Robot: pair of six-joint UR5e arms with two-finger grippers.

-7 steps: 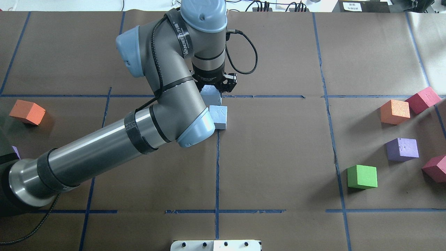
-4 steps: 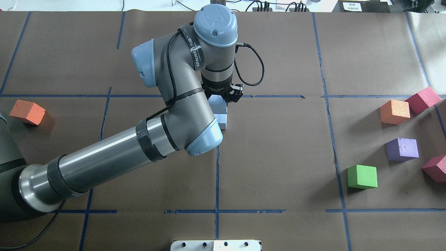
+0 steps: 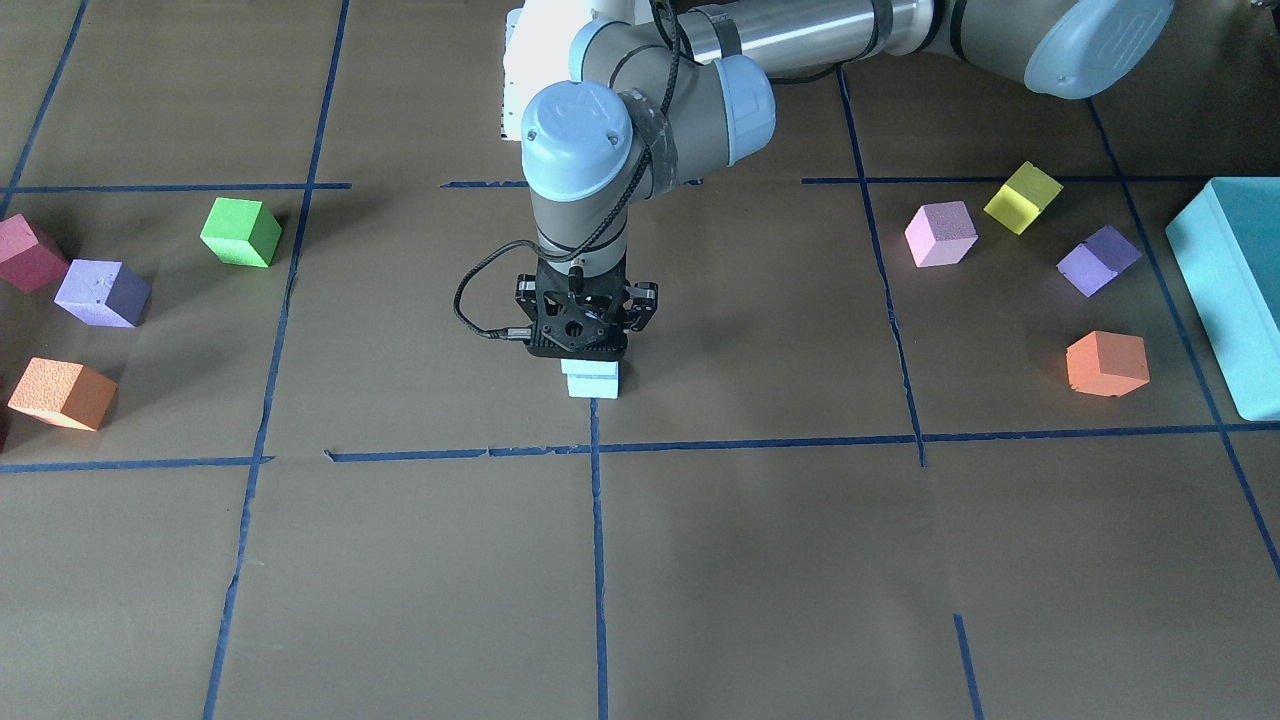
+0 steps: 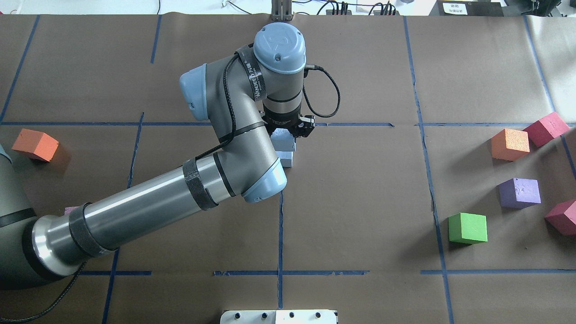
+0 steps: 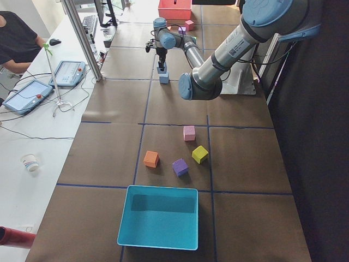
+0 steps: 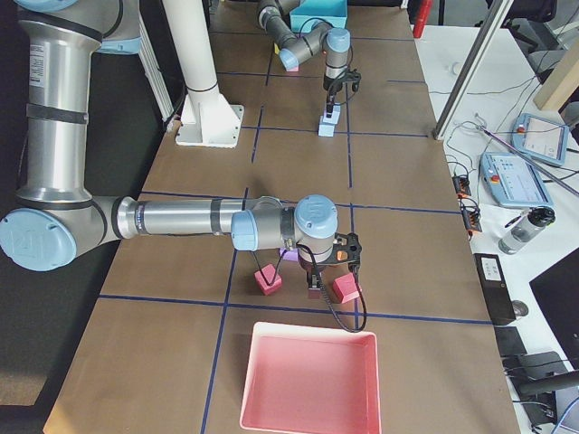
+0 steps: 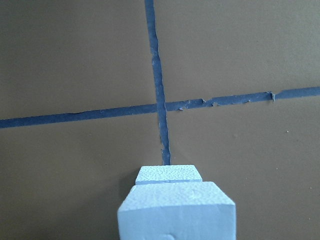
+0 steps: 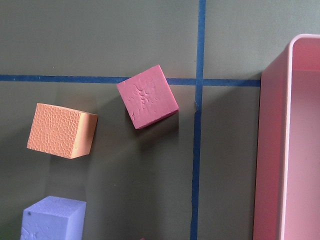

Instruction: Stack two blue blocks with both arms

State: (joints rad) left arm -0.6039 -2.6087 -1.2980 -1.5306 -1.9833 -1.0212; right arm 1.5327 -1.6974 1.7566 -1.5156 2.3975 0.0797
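My left gripper [image 4: 288, 128] is shut on a pale blue block [image 4: 283, 137] at the table's middle. It holds that block directly over the second blue block [image 4: 285, 158], which rests on the paper. In the front view the held block [image 3: 590, 366] sits right on top of the lower one [image 3: 593, 386]; I cannot tell whether they touch. The left wrist view shows the held block [image 7: 176, 212] close up and the lower block's top [image 7: 169, 174] past it. My right gripper [image 6: 313, 282] shows only in the right side view, low among the crimson blocks; I cannot tell whether it is open.
An orange block [image 4: 35, 144] lies far left. Green [image 4: 468, 228], purple [image 4: 519, 192], orange [image 4: 510, 144] and crimson [image 4: 546, 128] blocks lie at the right. A teal box [image 3: 1230, 290] and a pink tray [image 6: 308, 380] stand at the table's ends.
My left arm has carried the held blue block toward the resting blue block, from beside and behind it to directly over it.
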